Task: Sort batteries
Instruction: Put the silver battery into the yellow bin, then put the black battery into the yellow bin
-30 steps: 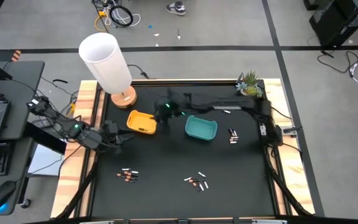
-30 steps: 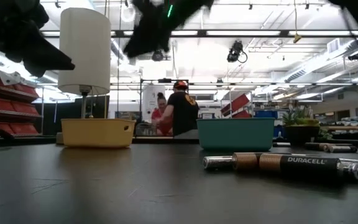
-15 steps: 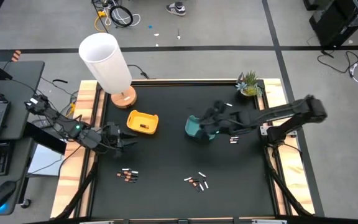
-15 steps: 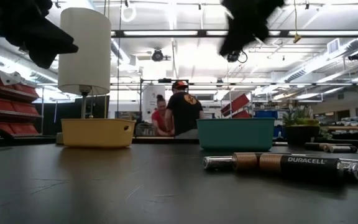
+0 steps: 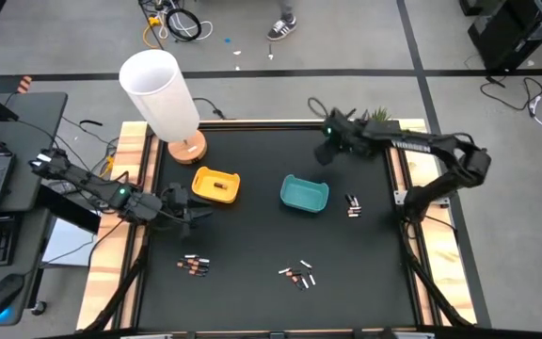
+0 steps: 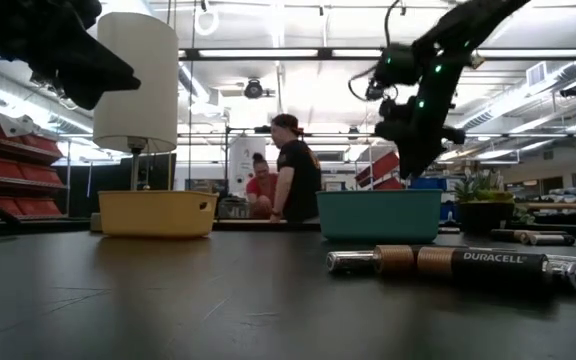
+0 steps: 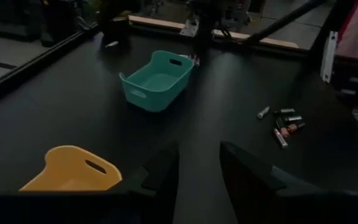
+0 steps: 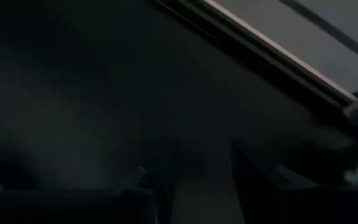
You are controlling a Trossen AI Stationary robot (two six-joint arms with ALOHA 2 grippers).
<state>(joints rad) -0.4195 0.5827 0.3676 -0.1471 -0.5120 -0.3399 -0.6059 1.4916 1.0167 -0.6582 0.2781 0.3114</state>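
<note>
Batteries lie on the black table in three loose groups: near left (image 5: 193, 266), near middle (image 5: 297, 275) and right of the teal tray (image 5: 352, 204). The near ones fill the low view (image 6: 458, 262), and some show in the left wrist view (image 7: 281, 121). One dark battery (image 5: 217, 186) lies in the yellow tray (image 5: 216, 185). My left gripper (image 5: 196, 207) (image 7: 197, 174) hovers open beside the yellow tray (image 7: 70, 169), pointing toward the teal tray (image 7: 157, 81). My right gripper (image 5: 329, 146) (image 6: 413, 100) (image 8: 197, 180) is open, raised near the far edge, and holds nothing.
The teal tray (image 5: 305, 193) (image 6: 380, 215) stands mid-table, right of the yellow tray (image 6: 158, 212). A white lamp (image 5: 163, 94) stands at the far left corner and a small plant (image 5: 376, 122) at the far right corner, close to my right gripper. People stand in the room behind.
My right gripper has swept from beside the yellow tray, across over the teal tray, then up and toward the far right corner by the plant. My left arm has stayed about where it was.
</note>
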